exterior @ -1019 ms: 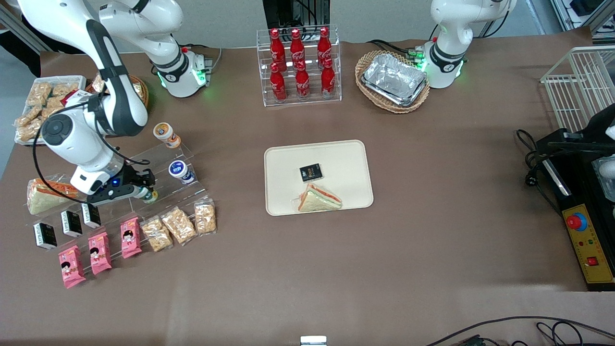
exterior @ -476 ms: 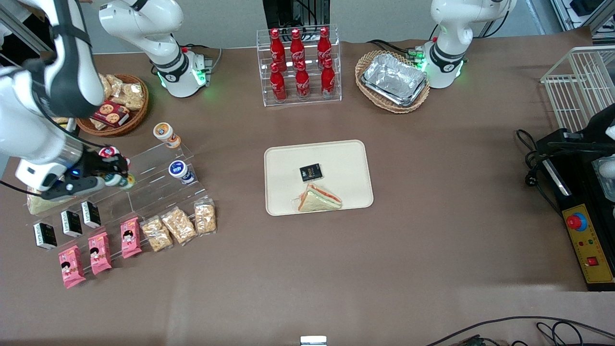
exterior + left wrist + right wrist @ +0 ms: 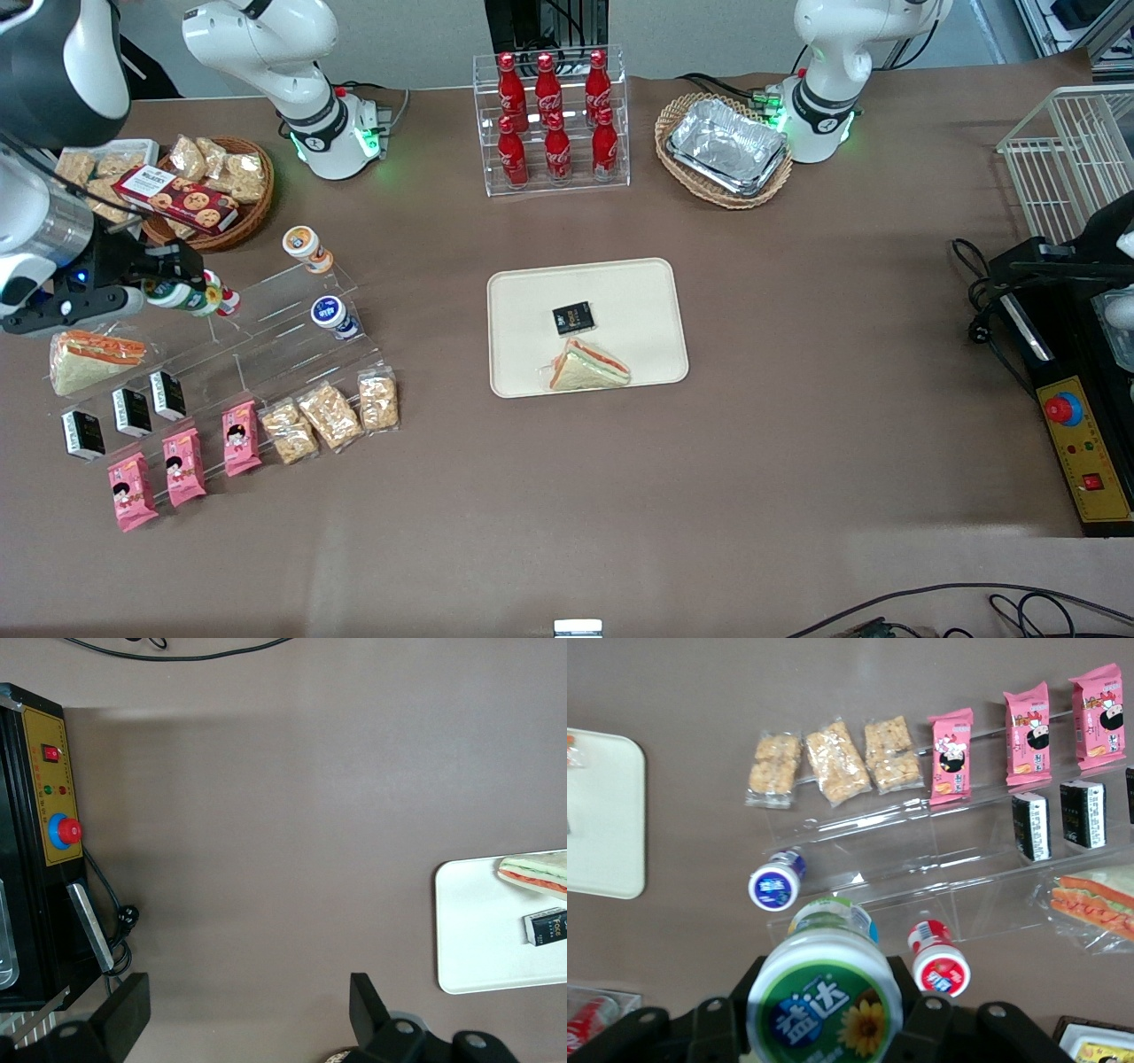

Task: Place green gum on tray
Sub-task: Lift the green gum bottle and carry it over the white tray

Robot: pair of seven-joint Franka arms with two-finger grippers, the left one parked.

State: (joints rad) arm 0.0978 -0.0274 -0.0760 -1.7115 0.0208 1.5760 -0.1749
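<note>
My right gripper [image 3: 177, 293] is shut on the green gum [image 3: 186, 298], a white canister with a green label, and holds it in the air above the clear acrylic stand [image 3: 266, 337] at the working arm's end of the table. In the right wrist view the green gum [image 3: 826, 1003] fills the space between the black fingers [image 3: 920, 1008], its lid facing the camera. The cream tray [image 3: 523, 310] lies at the table's middle, well away from the gripper, and holds a sandwich [image 3: 589, 365] and a black packet [image 3: 572, 317]. The tray's edge [image 3: 602, 815] shows in the right wrist view.
A blue-lidded canister [image 3: 330, 314], an orange-lidded canister [image 3: 306, 245] and a red-lidded one [image 3: 939, 967] stay on the stand. Pink packets [image 3: 182, 465], cracker bags [image 3: 330, 413] and black boxes [image 3: 131, 411] line its lower steps. A snack basket [image 3: 213, 190] and cola rack [image 3: 554, 120] stand farther back.
The gripper has risen off the stand with the green gum in it and come nearer to the front camera, almost straight up.
</note>
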